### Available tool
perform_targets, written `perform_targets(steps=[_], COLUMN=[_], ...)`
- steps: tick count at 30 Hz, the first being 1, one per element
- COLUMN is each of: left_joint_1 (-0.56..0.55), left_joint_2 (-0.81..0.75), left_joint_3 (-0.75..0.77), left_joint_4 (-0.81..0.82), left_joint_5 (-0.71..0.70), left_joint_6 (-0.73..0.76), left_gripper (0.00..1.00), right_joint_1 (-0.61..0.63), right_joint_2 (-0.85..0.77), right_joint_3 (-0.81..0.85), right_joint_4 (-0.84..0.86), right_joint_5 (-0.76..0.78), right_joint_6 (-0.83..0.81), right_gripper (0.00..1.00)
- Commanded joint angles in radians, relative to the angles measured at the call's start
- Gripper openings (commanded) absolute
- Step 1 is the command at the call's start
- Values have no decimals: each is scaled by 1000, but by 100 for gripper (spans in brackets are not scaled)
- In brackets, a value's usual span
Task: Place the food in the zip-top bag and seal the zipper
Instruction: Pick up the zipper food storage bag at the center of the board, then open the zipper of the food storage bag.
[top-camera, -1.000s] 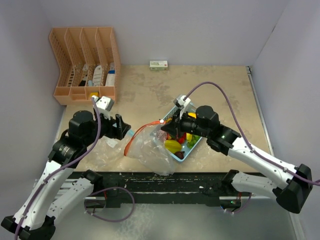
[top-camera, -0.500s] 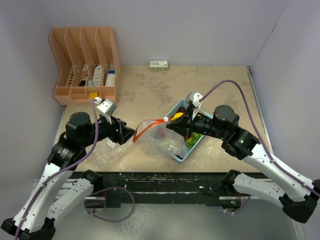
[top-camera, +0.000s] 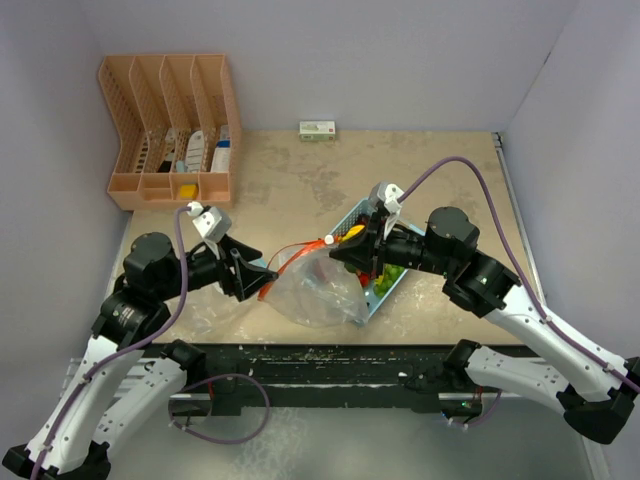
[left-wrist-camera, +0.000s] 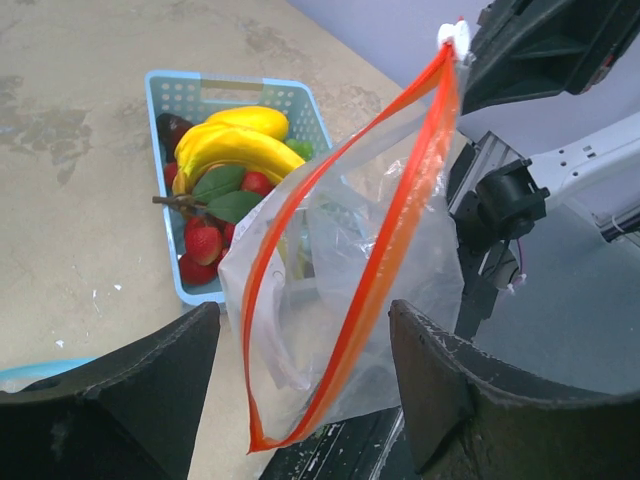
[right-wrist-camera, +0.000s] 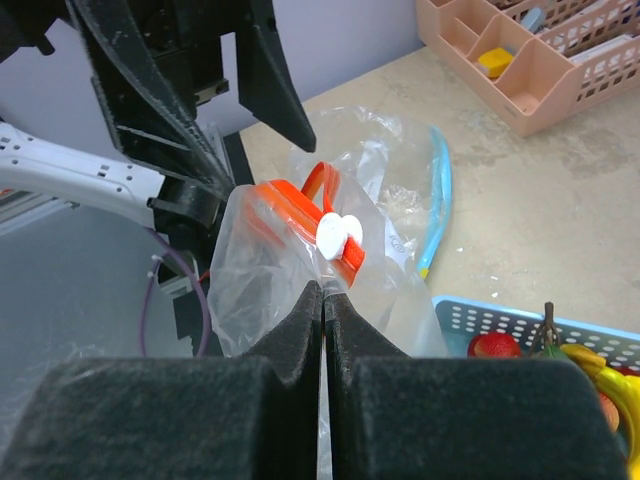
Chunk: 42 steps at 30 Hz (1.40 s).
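Zip-top bag (left-wrist-camera: 340, 260) judged limp and slippery, best held by its stiffer zipper rim (left-wrist-camera: 400, 200): right pincer (right-wrist-camera: 325, 295) clamped there, left pincer (left-wrist-camera: 300, 320) open, empty

Food (left-wrist-camera: 236, 142) in basket (left-wrist-camera: 168, 86) (bag (left-wrist-camera: 335, 235) beside)

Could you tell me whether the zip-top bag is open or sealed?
Open. The zip-top bag has its orange zipper strips bowed apart in the left wrist view, with the white slider at one end.

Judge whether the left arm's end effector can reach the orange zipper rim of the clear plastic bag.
Probably yes: the open left end effector faces the orange zipper rim, nothing between; the right end effector holds the clear bag up.
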Motion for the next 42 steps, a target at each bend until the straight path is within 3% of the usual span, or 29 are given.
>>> perform_targets(steps=[1, 11, 17, 35, 37, 40, 42], left_joint_1=[4, 4, 4, 3, 3, 4, 4], left_joint_2=[-6, -14, 5, 53, 60, 71, 74], left_joint_3=[-10, -4, -26, -91, -96, -94, -90], left_joint_4=[37, 60, 83, 187, 202, 212, 210], left_joint_5=[-63, -66, -28, 61, 82, 99, 95], left_joint_6=[-2, 12, 5, -11, -15, -16, -15], left_gripper=[73, 71, 64, 64, 59, 44, 25], right_joint_1=[-5, -5, -4, -5, -5, -5, -5], right_joint_2=[-9, -26, -19, 17, 23, 34, 40], right_joint_3=[51, 53, 62, 88, 93, 98, 96], right_joint_4=[14, -14, -2, 72, 83, 109, 133], right_joint_5=[-60, -98, -127, -230, -228, -206, -196], right_joint_6=[-21, -35, -28, 6, 11, 19, 27], right_gripper=[0, 0, 0, 0, 0, 0, 0])
